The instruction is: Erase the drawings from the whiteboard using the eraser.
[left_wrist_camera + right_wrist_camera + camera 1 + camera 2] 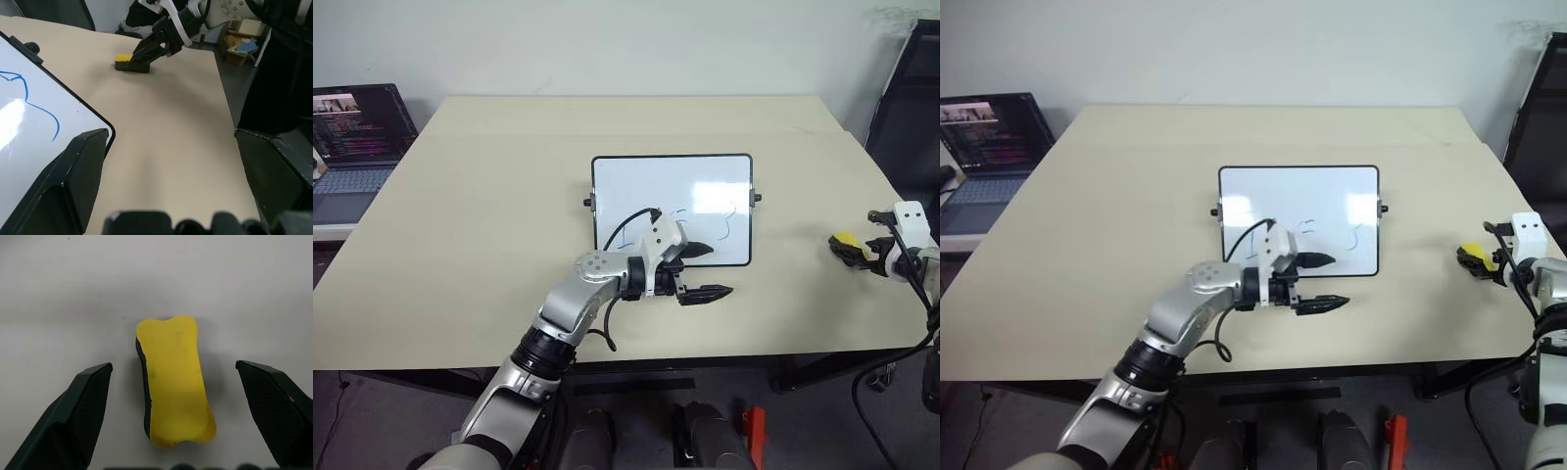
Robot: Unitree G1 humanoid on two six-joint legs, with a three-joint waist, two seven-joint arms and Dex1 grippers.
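The right end effector (171, 377) hangs just above the eraser (175, 382), fingers spread wide to either side and clear of it, nothing grasped. The eraser lies flat on the desk (489, 206), yellow face up, well to the right of the whiteboard (672, 206). The left end effector (703, 271) is released too, one finger over the whiteboard's near edge, where blue marks show.

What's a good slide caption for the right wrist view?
Open right gripper straddling the yellow eraser on the beige table.
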